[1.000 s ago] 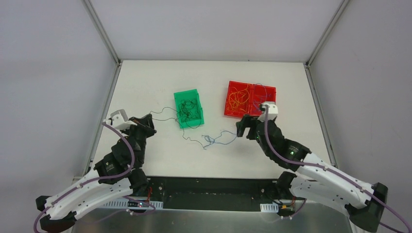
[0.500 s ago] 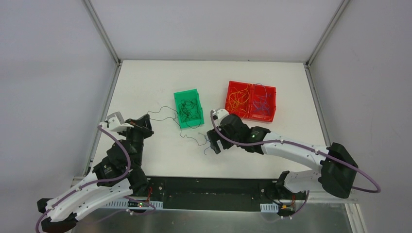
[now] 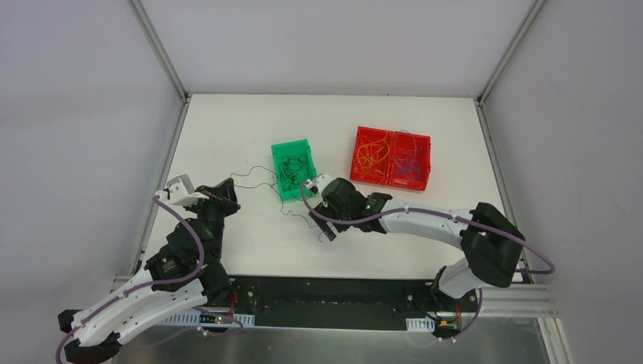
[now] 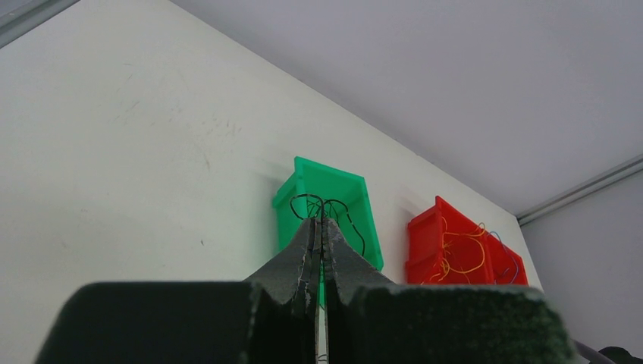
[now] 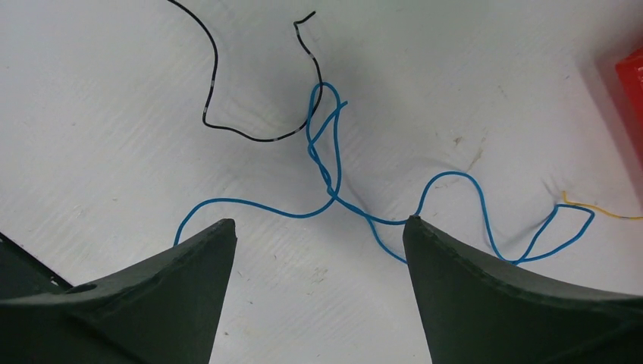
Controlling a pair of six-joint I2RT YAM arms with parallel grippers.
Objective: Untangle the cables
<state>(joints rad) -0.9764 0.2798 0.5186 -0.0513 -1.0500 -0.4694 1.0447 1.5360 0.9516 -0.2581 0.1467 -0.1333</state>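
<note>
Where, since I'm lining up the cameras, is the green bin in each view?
Top: green bin mid-table, left of red bin.
Left wrist: centre, beyond the left pincer tips.
Right wrist: not in it.
Landmark: red bin, right of centre in left wrist, right edge in right wrist.

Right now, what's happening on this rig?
Two arms are working on tangled cables. The left fingers are shut on a thin black cable that runs toward the green bin of black strands. The right fingers are open, hovering over a looped blue cable lying on the table, not gripping it. The red bin holds orange and blue strands.
</note>
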